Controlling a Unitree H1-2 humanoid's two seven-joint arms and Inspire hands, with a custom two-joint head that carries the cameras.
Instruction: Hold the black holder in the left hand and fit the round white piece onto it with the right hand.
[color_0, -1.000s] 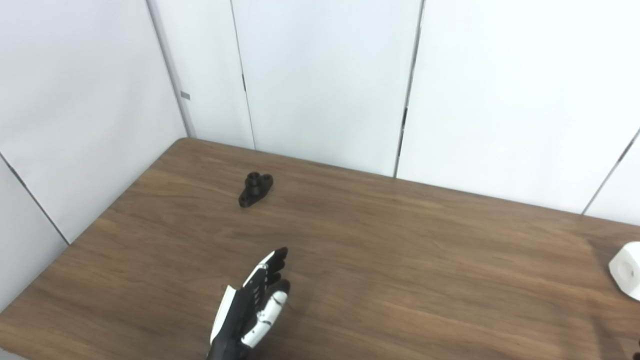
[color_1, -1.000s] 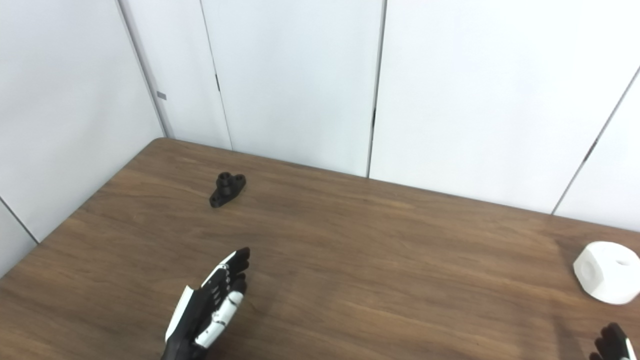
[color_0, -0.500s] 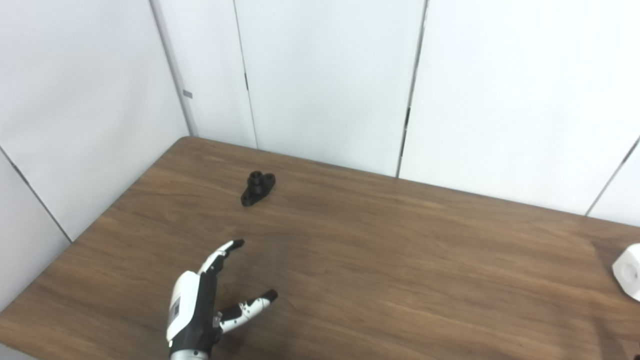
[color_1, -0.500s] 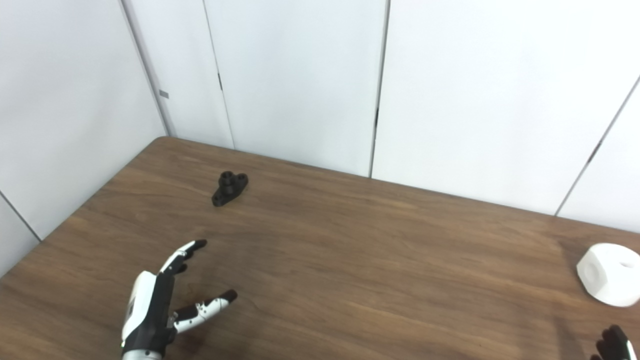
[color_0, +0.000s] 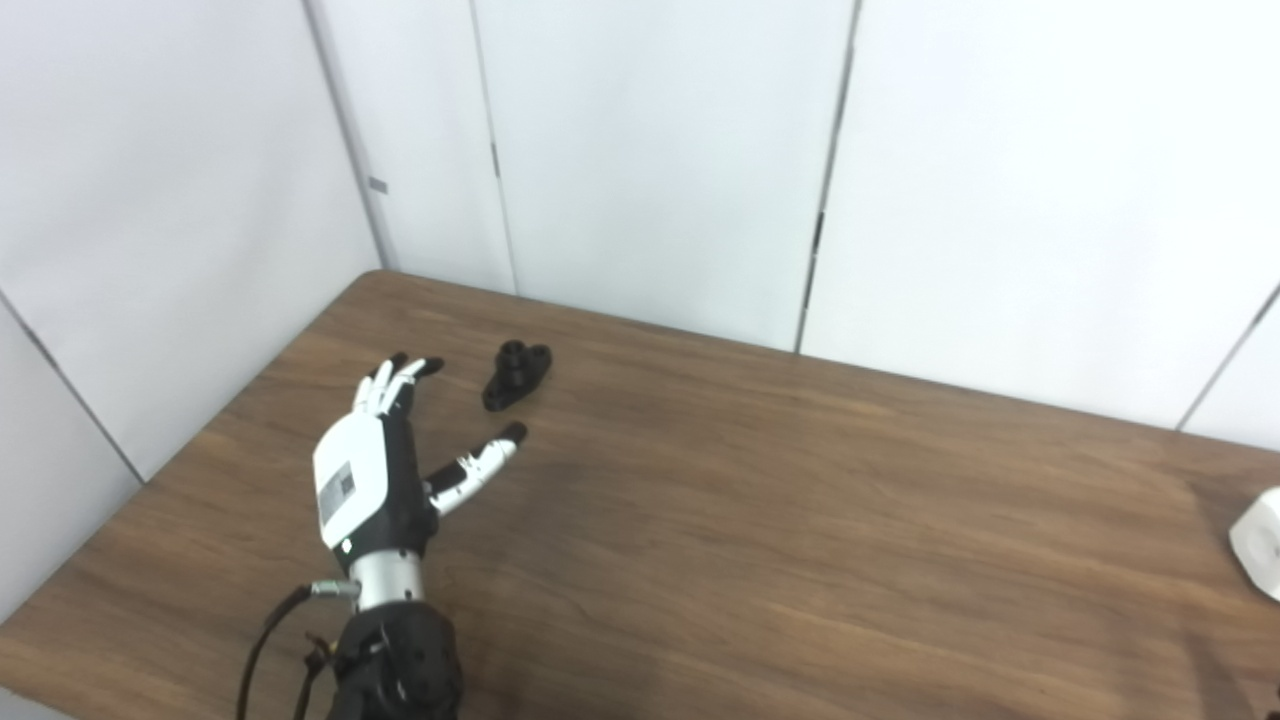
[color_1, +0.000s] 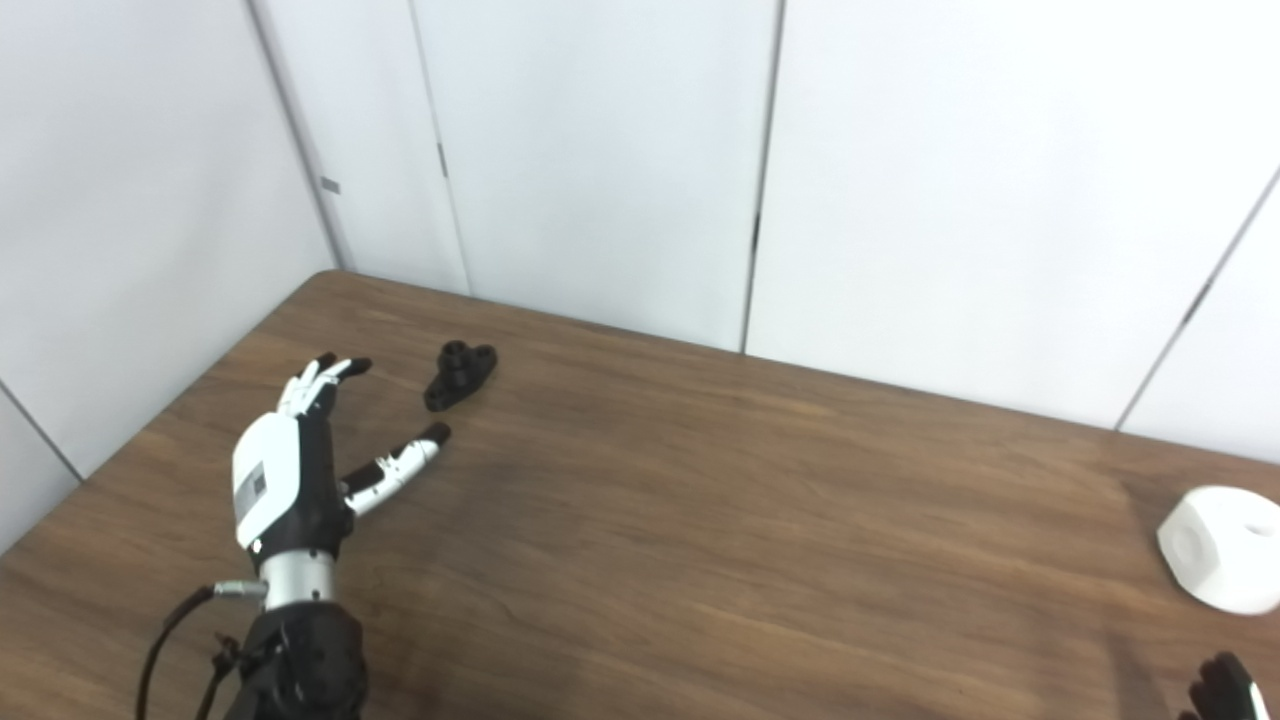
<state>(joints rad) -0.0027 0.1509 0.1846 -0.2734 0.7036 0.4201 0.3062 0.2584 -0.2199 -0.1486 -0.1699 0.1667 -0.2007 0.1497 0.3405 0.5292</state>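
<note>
The black holder (color_0: 515, 375) lies on the brown table (color_0: 760, 520) at the far left, near the back edge. My left hand (color_0: 385, 465) hovers just left of and in front of it, open, fingers stretched forward, thumb out to the right, a short gap from the holder. The round white piece (color_1: 1222, 547) sits on the table at the far right. Only dark fingertips of my right hand (color_1: 1222, 690) show at the bottom right corner, in front of the white piece; its pose is not visible.
White wall panels (color_0: 650, 150) stand close behind the table and along its left side. The table's left edge runs diagonally near my left forearm (color_0: 395, 650), which carries a loose black cable (color_0: 265, 640).
My left hand has moved forward and left toward the black holder and is open, fingers spread and thumb out. The holder and the white piece have not moved; the camera shifted slightly.
</note>
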